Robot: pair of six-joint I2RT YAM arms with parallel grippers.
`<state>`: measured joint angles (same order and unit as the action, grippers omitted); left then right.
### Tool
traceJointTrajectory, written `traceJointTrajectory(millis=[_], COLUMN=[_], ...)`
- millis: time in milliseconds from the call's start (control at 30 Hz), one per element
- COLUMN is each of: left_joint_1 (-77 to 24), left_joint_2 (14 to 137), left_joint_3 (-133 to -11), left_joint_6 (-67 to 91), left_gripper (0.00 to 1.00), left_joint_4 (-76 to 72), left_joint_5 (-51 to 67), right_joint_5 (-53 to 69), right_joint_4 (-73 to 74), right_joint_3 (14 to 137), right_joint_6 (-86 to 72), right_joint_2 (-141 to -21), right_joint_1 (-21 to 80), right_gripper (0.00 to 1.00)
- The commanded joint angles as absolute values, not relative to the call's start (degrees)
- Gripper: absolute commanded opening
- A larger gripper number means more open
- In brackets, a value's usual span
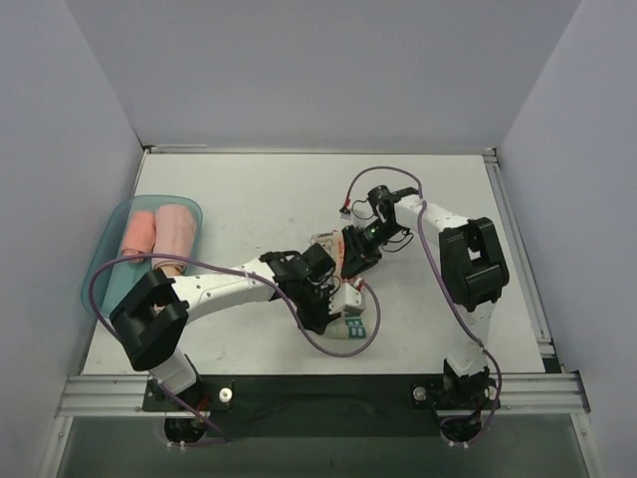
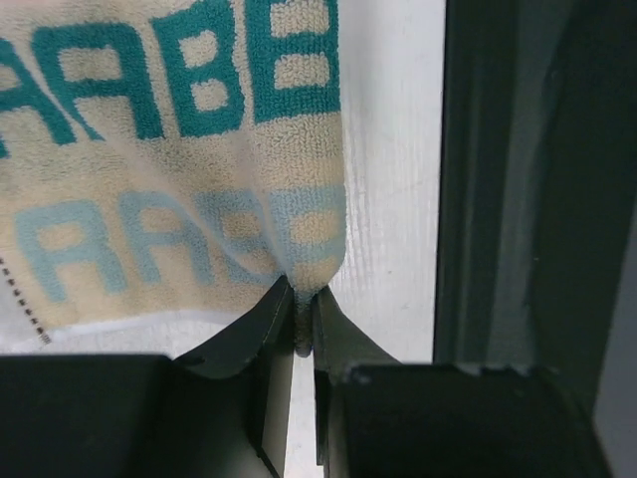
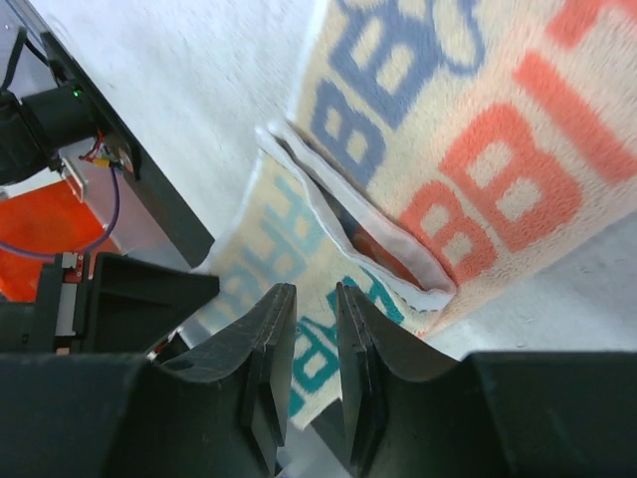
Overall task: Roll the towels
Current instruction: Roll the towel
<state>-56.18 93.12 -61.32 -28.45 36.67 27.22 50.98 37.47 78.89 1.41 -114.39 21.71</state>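
The whitish towel with teal and orange "RABBIT" lettering (image 1: 350, 321) lies partly folded at the middle of the table, between the two grippers. My left gripper (image 1: 324, 305) is shut on the towel's near corner; in the left wrist view the towel (image 2: 179, 149) narrows into the pinched jaws of this gripper (image 2: 304, 291). My right gripper (image 1: 351, 261) hovers over the far part. In the right wrist view this gripper (image 3: 317, 291) has its jaws a narrow gap apart with nothing between them, and the towel (image 3: 498, 169) shows a folded hem below. Two rolled towels, one pink (image 1: 137, 231) and one paler (image 1: 175, 231), lie in the tray.
The shallow teal tray (image 1: 100, 271) sits at the table's left edge. Purple cables (image 1: 363, 334) loop from both arms over the table near the towel. Grey walls close in the back and sides, with a metal rail (image 1: 299, 390) along the front.
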Motion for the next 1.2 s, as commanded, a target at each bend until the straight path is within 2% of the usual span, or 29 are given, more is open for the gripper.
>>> traceJointTrajectory(millis=[0, 367, 600, 933, 1167], left_joint_1=[-52.0, -39.6, -33.8, -32.7, -32.3], left_joint_2=[94.3, 105.1, 115.3, 121.5, 123.7], left_joint_3=[-67.2, -78.7, -85.3, -89.7, -91.1], left_joint_6=[-27.5, -26.9, -26.9, -25.6, -24.0], left_gripper=[0.0, 0.0, 0.0, 0.0, 0.0], left_joint_4=[41.3, 47.1, 49.8, 50.5, 50.5], left_joint_5=[38.0, 50.4, 54.4, 53.1, 51.9], right_joint_5=[49.0, 46.8, 46.4, 47.7, 56.8], right_joint_4=[39.6, 39.1, 39.5, 39.5, 40.1], right_joint_3=[82.1, 82.4, 83.2, 84.3, 79.2], right_joint_6=[2.3, 3.3, 3.4, 1.1, 0.5], right_joint_2=[-112.2, -121.6, -119.3, -110.1, -107.8], right_joint_1=[21.3, 21.9, 21.3, 15.1, 12.8], right_gripper=[0.24, 0.22, 0.24, 0.5, 0.57])
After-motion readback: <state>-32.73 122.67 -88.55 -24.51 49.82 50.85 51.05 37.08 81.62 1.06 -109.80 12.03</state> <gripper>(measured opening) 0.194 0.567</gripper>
